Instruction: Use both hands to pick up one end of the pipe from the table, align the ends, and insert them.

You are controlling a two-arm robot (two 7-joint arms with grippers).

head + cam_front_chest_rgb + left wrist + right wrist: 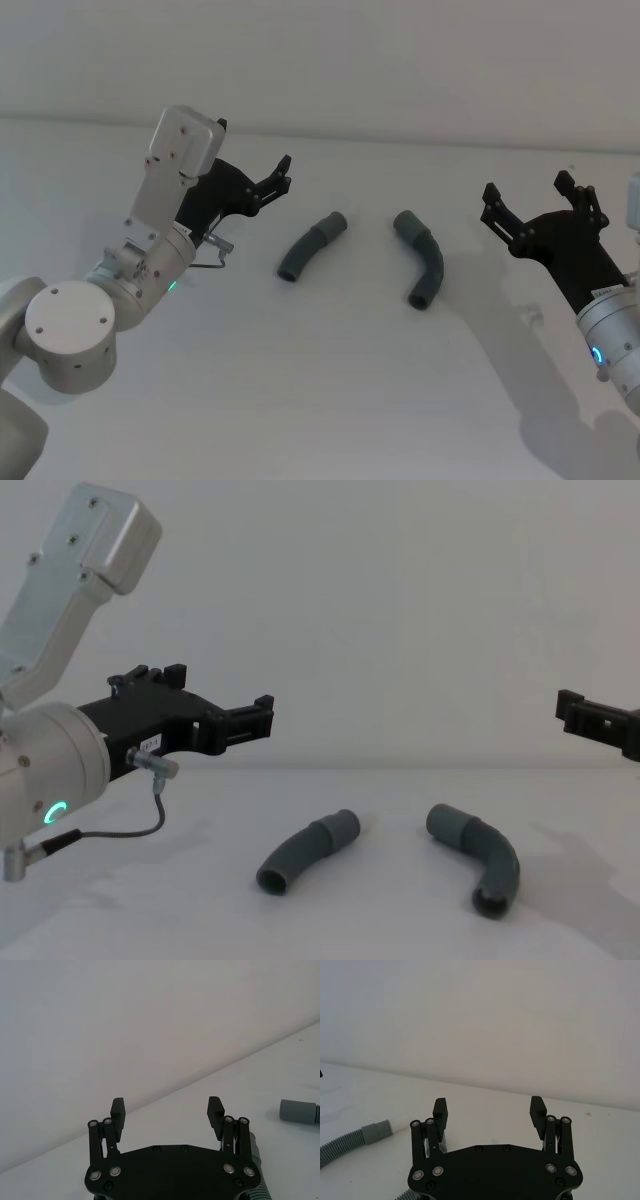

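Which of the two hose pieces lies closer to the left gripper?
The gently curved piece, lying on the left; the left gripper hovers open near it. The sharply bent piece lies toward the right gripper.

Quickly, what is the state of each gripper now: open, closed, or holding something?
Left black skeletal two-finger gripper: open, holding nothing.
Right black skeletal two-finger gripper: open, holding nothing.

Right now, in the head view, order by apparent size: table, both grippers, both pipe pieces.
1. table
2. right gripper
3. left gripper
4. left pipe piece and right pipe piece look alike
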